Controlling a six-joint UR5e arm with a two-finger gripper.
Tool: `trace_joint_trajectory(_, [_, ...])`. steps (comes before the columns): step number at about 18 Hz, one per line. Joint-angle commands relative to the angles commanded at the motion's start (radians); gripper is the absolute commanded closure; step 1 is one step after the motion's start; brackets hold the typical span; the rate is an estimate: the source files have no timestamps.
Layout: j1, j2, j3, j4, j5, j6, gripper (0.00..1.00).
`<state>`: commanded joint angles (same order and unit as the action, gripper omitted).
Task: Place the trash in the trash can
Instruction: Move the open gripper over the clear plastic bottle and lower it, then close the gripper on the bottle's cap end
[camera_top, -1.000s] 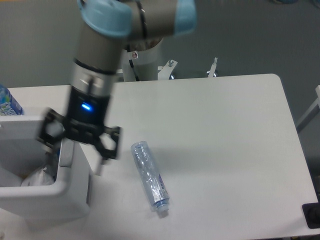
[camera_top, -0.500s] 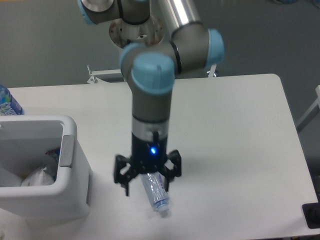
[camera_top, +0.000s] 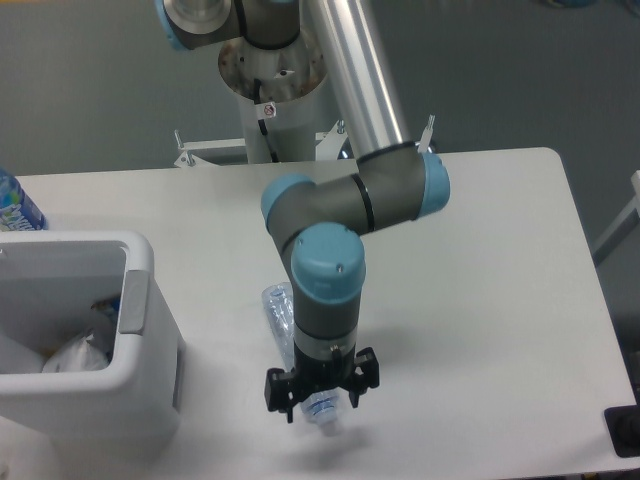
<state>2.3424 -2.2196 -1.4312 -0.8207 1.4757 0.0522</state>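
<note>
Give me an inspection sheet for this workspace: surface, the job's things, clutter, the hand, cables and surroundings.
Surface: white table, bare on its right side.
Job's things: crushed bottle lying on the table, mostly hidden under the arm; napkin inside the bin at the left edge.
Clutter: labelled bottle behind the bin, only partly in frame.
Hand: hand low over the crushed bottle's cap end, fingers either side; grip cannot be confirmed.
Cables: short black cable at the arm base behind the table.
Surroundings: grey floor; arm base behind the table; dark object at the lower right corner.
</note>
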Motion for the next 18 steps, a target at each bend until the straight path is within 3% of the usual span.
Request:
trace_joint_trajectory(4, [0.0,-0.044,0.012,0.003,0.005,-0.011,0.0])
trace_joint_trajectory(13, [-0.006,-0.086,0.023,0.005,0.061,-0.011,0.03])
trace_joint_trajectory(18, [-0.009,-0.084,0.018,0.005,0.064,-0.012,0.26])
